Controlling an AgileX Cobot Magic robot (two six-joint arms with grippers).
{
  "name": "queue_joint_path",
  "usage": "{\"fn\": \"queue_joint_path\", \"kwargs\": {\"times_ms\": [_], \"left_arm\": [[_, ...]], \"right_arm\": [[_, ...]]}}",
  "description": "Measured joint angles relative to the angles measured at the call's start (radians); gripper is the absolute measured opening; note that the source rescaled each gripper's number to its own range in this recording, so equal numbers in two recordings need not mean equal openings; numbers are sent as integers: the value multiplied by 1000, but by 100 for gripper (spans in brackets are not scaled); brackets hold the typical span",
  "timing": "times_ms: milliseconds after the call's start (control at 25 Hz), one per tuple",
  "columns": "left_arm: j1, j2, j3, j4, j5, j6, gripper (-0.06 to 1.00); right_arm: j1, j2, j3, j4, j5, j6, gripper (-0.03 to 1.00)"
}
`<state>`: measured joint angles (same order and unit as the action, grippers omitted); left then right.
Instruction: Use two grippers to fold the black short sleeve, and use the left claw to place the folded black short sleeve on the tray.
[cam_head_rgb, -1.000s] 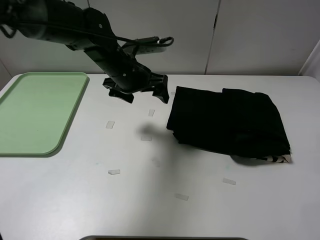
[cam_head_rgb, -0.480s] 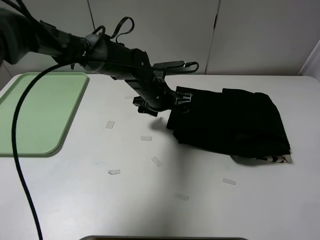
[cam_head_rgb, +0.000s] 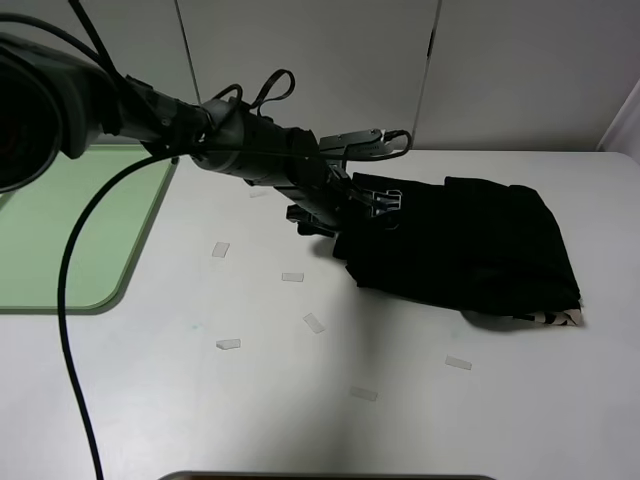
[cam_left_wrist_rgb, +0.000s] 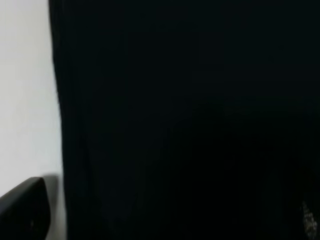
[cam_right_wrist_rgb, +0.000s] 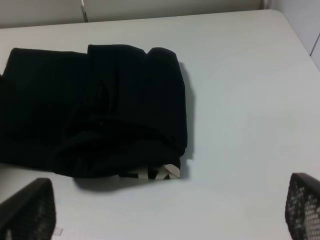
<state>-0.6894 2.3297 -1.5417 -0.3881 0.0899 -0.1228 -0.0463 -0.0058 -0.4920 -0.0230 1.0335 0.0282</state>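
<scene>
**Folded shirt ready for our left claw's bite**

The black short sleeve (cam_head_rgb: 460, 250) lies folded into a thick rectangle right of centre in the high view. A scrap of pale lettering (cam_head_rgb: 562, 318) peeps out at its lower right corner. The left gripper (cam_head_rgb: 378, 205) sits at the shirt's left edge, jaws spread and, as far as we can see, clamping nothing. Its wrist view is almost all black cloth.

We judge the folding done and the pick-up in hand. To do it well, we would slip one jaw under every layer, reach well past the edge, then close firmly so the fold cannot fall open.

The right gripper (cam_right_wrist_rgb: 167, 215) hangs released, clear of the shirt. The tray (cam_head_rgb: 60, 250) lies at the far left, well apart.
</scene>
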Motion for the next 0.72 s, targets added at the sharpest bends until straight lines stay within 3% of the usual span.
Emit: {"fn": "queue_joint_path", "kwargs": {"times_ms": [320,720], "left_arm": [[-43,25,-4,-35,-96,0,95],[-51,39,-4,-45,-90,-8,43]], "right_arm": [[0,0,0,1,0,0,100],[0,0,0,1,0,0,100]]}}
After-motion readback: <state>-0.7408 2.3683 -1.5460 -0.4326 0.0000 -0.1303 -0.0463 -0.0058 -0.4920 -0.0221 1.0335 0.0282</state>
